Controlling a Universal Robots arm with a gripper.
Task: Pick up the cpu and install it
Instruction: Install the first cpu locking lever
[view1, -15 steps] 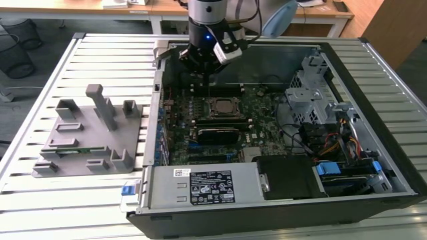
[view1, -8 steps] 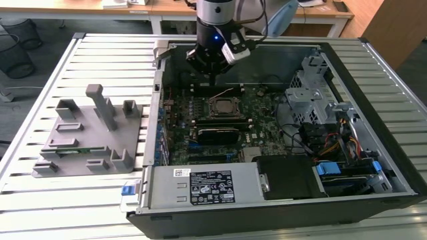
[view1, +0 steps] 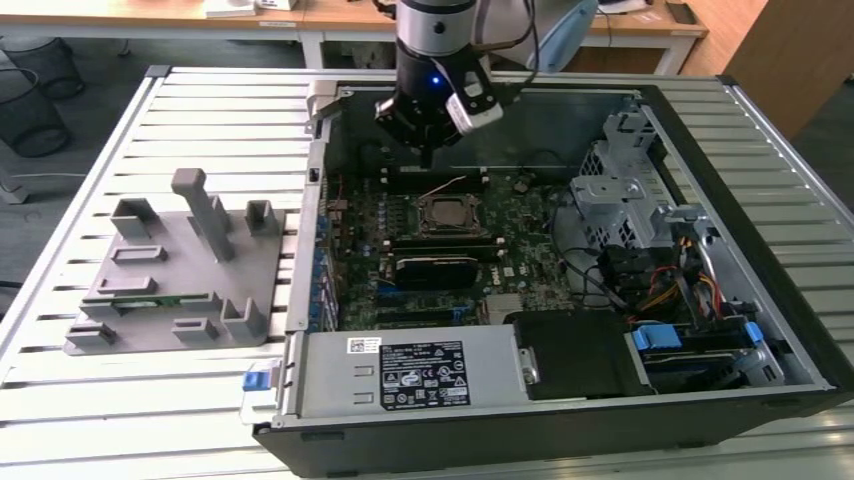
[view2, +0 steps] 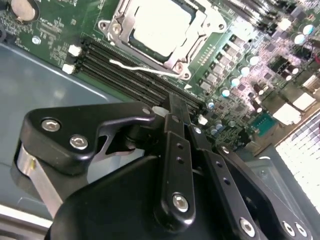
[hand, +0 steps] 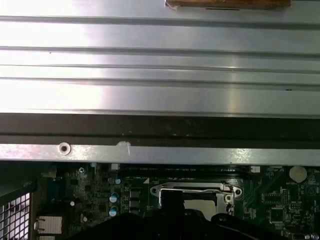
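The cpu (view1: 446, 211) lies flat in the black socket with its metal frame, in the middle of the green motherboard inside the open computer case (view1: 747, 300). Its pale silver top (view2: 161, 22) shows in both wrist views, partly hidden behind the gripper body in the first wrist view (hand: 201, 204). My gripper (view1: 424, 152) hangs above the board, just beyond the socket's far side and apart from the chip. Its black fingers (view2: 176, 117) are pressed together, shut, with nothing between them.
The case rests on a slatted metal table (view1: 200, 110). A grey holder fixture (view1: 174, 270) at the exterior view's left carries a green memory stick (view1: 140, 300). Memory slots (view2: 125, 70) run beside the socket. A drive cage (view1: 621, 190), cables and a power supply (view1: 414, 375) crowd the case.
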